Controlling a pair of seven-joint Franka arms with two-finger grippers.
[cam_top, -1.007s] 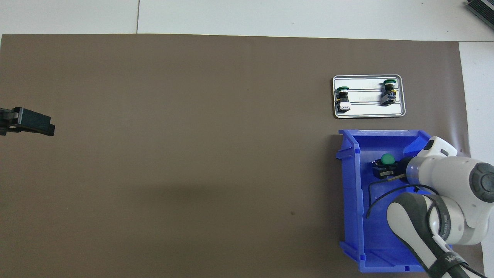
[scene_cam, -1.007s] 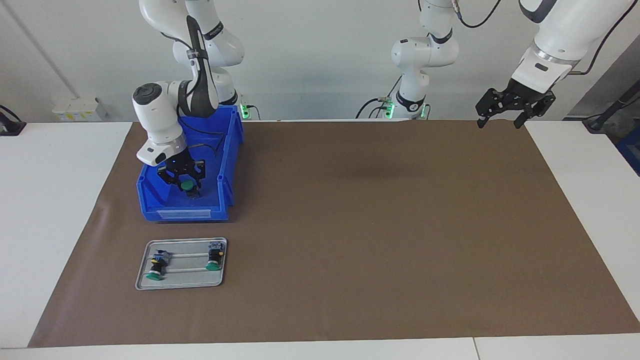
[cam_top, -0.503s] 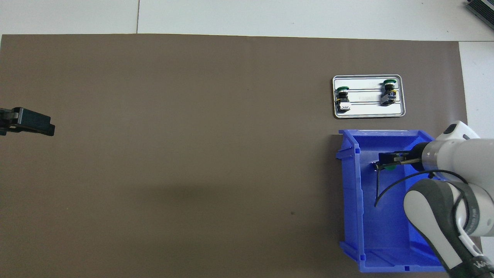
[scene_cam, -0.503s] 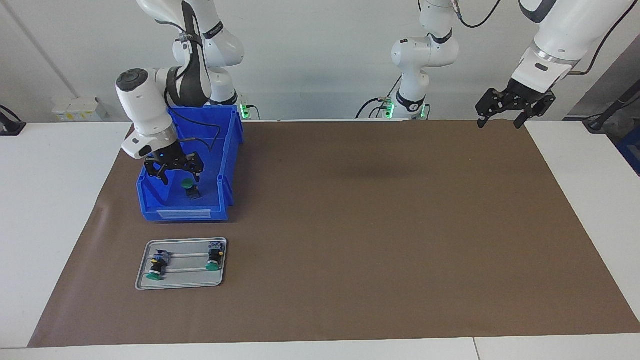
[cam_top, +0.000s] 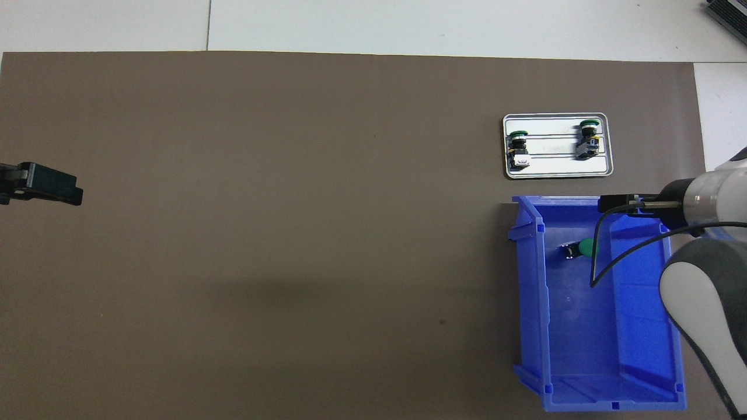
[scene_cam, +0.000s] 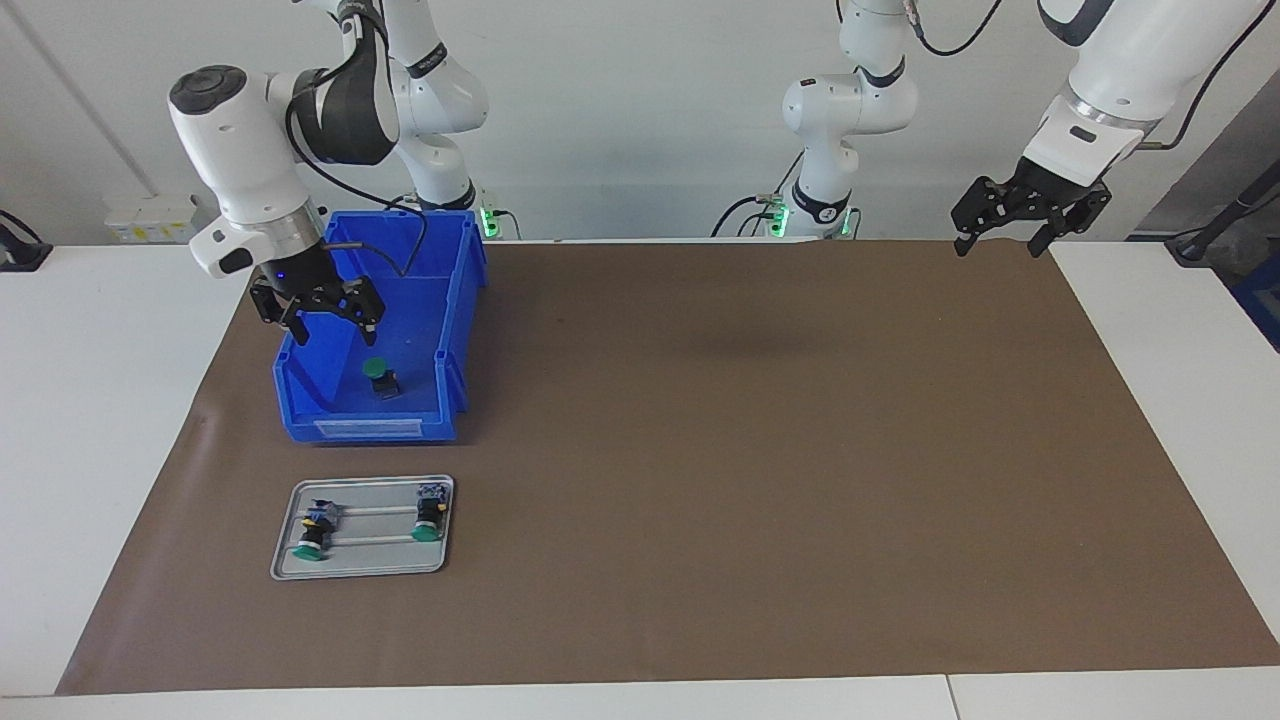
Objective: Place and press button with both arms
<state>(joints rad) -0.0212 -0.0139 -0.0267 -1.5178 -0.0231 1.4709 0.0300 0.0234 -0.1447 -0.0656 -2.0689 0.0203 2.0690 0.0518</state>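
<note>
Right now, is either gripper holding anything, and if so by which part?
Nothing is held. The right gripper hangs open over the blue bin; the green-capped button lies on the bin floor below. The left gripper waits open, empty.

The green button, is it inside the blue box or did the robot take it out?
Inside. The button lies on the floor of the blue box, and the right tool hangs open above it, holding nothing.

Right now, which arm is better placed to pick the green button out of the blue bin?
The right arm. Its hand hangs open over the blue bin, well above and to one side of the button lying inside. The left hand waits open over the mat's side edge at the left arm's end of the table.
</note>
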